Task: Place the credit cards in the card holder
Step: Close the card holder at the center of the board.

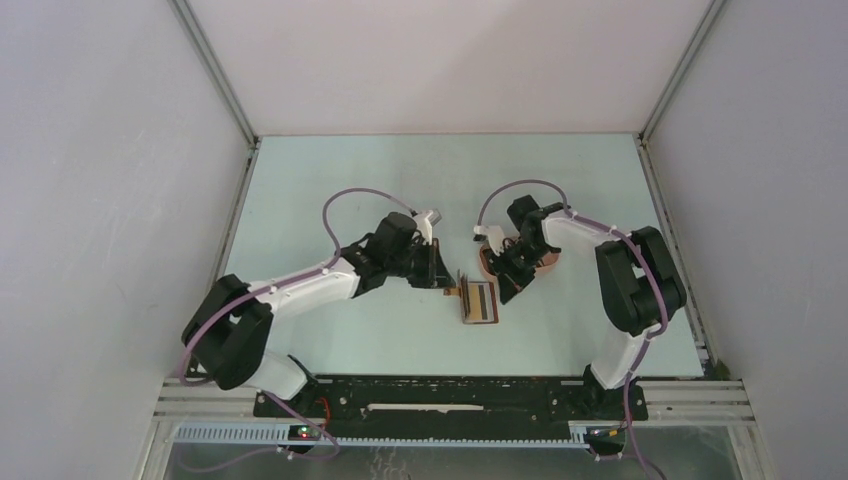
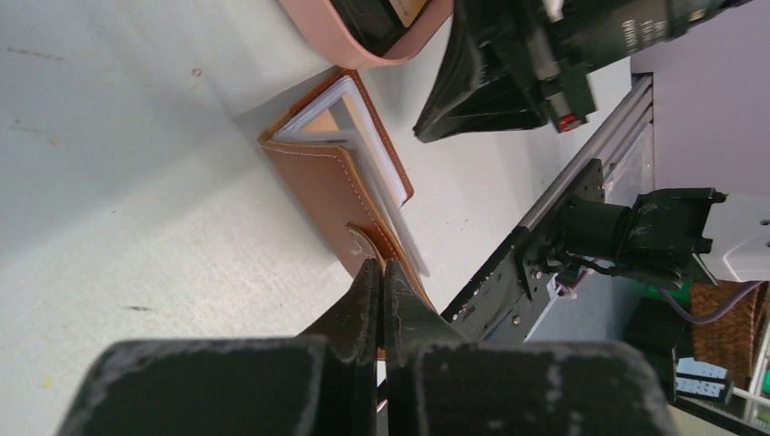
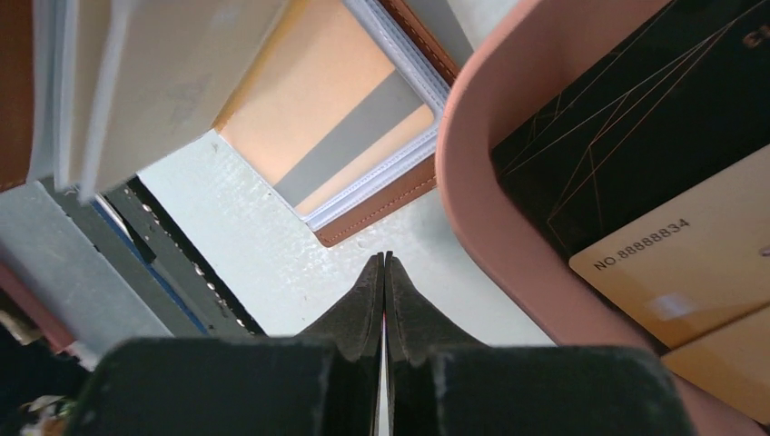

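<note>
Centrally, the card holder (image 1: 480, 301) lies open on the table (image 1: 340, 190), between the two arms. The left gripper (image 2: 381, 277) has its fingers pressed together at the holder's snap tab (image 2: 363, 242); whether leather is pinched cannot be told. The right gripper (image 3: 383, 266) is closed and empty, over bare table between holder and pink tray (image 3: 481, 209). The tray contains a black card (image 3: 626, 109) and yellow-orange cards (image 3: 699, 263); an orange striped card (image 3: 336, 118) sits in the holder's clear sleeve.

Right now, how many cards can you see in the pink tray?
3. A black card lies in the pink tray, a numbered yellow-orange card overlaps it, and part of another yellow-orange card shows beside that. More may hide underneath.
</note>
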Robot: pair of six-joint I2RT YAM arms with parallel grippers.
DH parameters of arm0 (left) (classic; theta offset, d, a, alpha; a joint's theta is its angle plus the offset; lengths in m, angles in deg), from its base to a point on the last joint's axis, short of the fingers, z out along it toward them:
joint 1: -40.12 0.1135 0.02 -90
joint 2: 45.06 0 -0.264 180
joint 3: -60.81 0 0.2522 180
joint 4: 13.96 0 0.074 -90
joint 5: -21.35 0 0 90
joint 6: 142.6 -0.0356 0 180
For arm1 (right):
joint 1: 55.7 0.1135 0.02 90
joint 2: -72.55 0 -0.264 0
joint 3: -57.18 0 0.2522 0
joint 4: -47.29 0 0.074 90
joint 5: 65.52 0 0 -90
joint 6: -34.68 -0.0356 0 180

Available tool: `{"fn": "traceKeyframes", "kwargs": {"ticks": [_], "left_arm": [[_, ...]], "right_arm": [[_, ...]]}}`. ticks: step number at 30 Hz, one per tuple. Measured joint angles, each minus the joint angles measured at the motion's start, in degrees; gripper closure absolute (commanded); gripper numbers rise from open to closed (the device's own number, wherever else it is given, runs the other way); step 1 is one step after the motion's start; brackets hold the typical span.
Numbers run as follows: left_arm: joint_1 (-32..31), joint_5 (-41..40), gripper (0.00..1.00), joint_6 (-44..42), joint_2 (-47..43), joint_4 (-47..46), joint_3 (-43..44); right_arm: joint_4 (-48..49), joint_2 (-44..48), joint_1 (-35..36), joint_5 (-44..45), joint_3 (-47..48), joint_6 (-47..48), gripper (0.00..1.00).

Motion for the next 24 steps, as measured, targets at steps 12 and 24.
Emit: {"fn": "traceKeyframes", "kwargs": {"ticks": [12,24], "left_arm": [[-0.68,2.82,0.99,1.31,4.5,-1.77,2.16],[-3.69,3.02,0.96,4.37,10.99,-6.95,4.07]], "right_arm": [[2.1,-4.04,0.24,0.33,0.0,-8.52,0.99],[3.39,-5.64,1.62,-1.49,0.02,-12.5,0.99]]}}
